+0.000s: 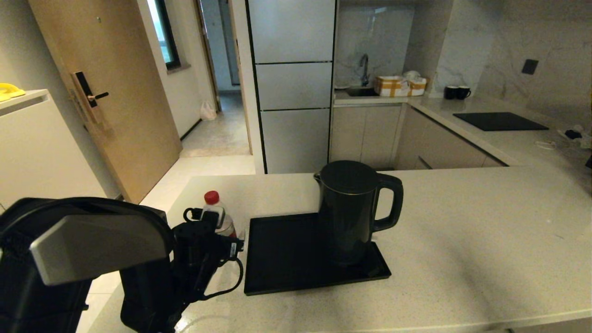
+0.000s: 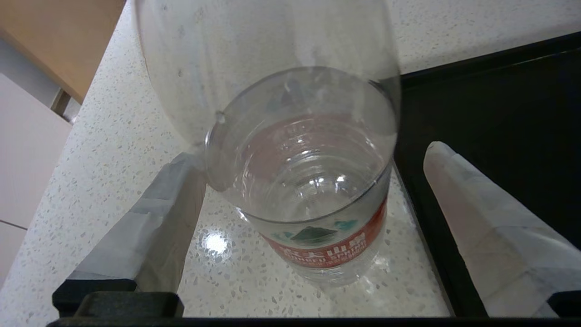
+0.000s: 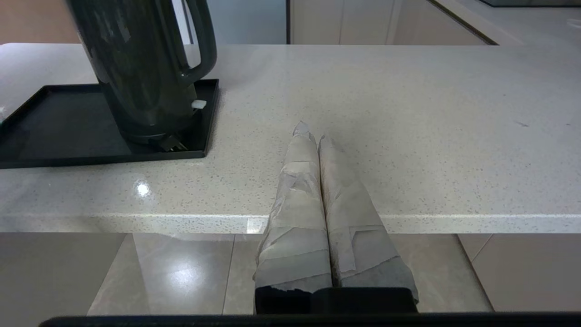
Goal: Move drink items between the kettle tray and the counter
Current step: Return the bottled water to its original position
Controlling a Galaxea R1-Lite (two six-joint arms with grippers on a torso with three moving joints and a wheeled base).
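A beige speckled counter [image 1: 462, 231] fills the near part of a small kitchen. The left claw [image 2: 313, 159] hangs low over its left end, its two tape-wrapped fingers [image 2: 150, 227] spread as wide as they go. Between those fingers stands a clear water bottle [image 2: 308, 181], upright on the counter, its red label [image 2: 336, 245] showing near the bottom. One finger appears to sit against the bottle's side; the other finger [image 2: 490, 227] stands clear of it, over the edge of the tray. The claw brackets the bottle but does not squeeze it. In the head view the bottle's red cap [image 1: 212, 197] pokes up just past the claw's black wrist.

Just beside the claw, on the side away from the counter's edge, lies a flat glossy black tray [image 1: 286, 259] with a low rim. The bottle stands on the counter right next to that rim, not on the tray. On the far end of the tray from the claw stands a tall dark kettle [image 1: 349, 208], upright, its loop handle [image 1: 391, 201] turned away from the claw.

The right claw [image 3: 313, 131] is parked in front of the counter's near edge, well apart from the left claw, its taped fingers pressed together with nothing between them.
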